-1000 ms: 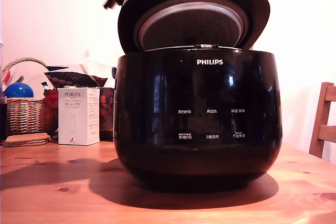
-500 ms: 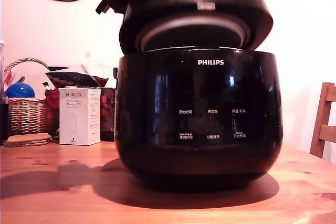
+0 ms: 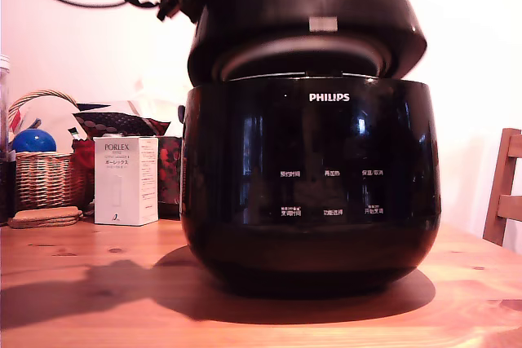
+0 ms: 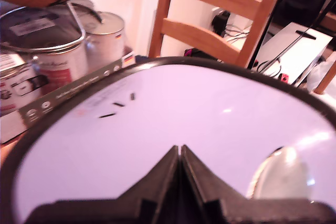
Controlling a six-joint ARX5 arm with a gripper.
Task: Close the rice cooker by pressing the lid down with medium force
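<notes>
Gripper (image 4: 180, 153): fingers pressed together, tips meeting in a thin seam, nothing between them. In the wrist view the tips rest on the lid's (image 4: 173, 124) glossy outer top, which reflects pale light. In the exterior view the gripper is blurred at the frame's 11 o'clock, on the lid's (image 3: 326, 26) upper back edge; cables trail off toward the exterior view's left.

Lid: partly lowered, hinged at the rear, front edge raised and facing the camera. A narrow wedge of gap stays open above the pot rim; the grey inner plate (image 3: 302, 50) shows through it. Lid's broad face tilts up toward the front, its width running across the exterior view.

Cooker (image 3: 310, 177): centre of frame, upright on the wooden table (image 3: 81, 299), front panel toward the camera. White "PHILIPS" near the top rim; two rows of small white button labels below, too small to read.

At 9 o'clock from the cooker: a white box (image 3: 126, 181) printed "PORLEX", small text under it unreadable. Further toward the exterior view's left, a wicker basket (image 3: 41, 177) holding a blue ball (image 3: 34, 140).

At 3 o'clock: part of a wooden chair (image 3: 502, 193).

Wrist view, beyond the lid: steel pots (image 4: 58, 40) with glass lids, another wooden chair (image 4: 210, 19).
</notes>
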